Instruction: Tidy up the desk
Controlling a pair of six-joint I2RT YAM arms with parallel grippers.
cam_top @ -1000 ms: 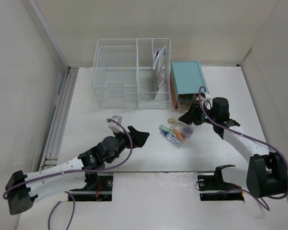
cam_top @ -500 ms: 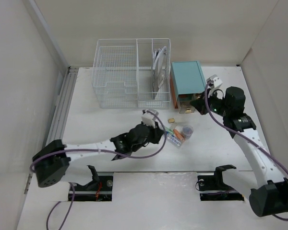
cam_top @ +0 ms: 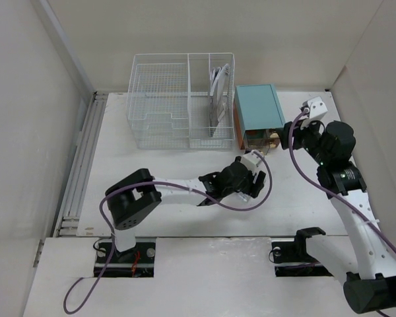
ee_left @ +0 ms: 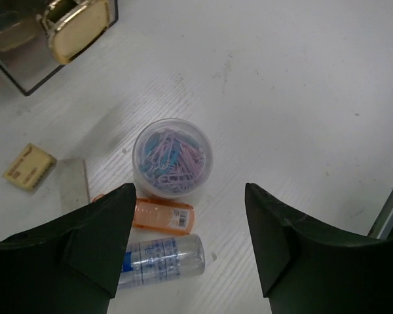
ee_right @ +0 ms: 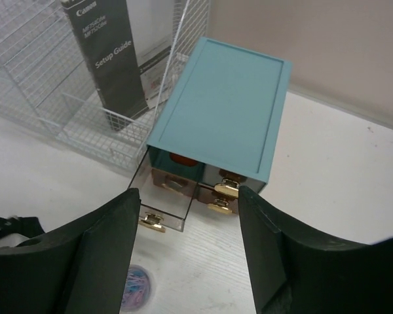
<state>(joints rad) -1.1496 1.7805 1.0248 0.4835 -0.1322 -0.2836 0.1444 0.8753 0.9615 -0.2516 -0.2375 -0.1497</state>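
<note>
The white desk (cam_top: 152,165) carries a small cluster of items, seen in the left wrist view: a clear tub of coloured paper clips (ee_left: 172,158), an orange tube (ee_left: 162,216), a clear labelled tube (ee_left: 158,258) and a small yellow block (ee_left: 29,167). My left gripper (ee_left: 190,196) hangs open just above them, holding nothing, and it hides them from the top camera (cam_top: 249,179). My right gripper (ee_right: 188,193) is open and empty above the front of the teal drawer box (ee_right: 223,111), whose upper-left smoked drawer (ee_right: 167,196) stands pulled out.
A white wire basket (cam_top: 178,99) stands at the back, with a Canon setup guide (ee_right: 105,52) upright in its right compartment. The teal box (cam_top: 257,109) sits right beside it. A ribbed metal rail (cam_top: 79,172) runs along the left edge. White walls close in the sides.
My left arm swept right across the desk to hover over the cluster of small items. My right gripper lifted back and right, away from the items, to above the drawer box front.
</note>
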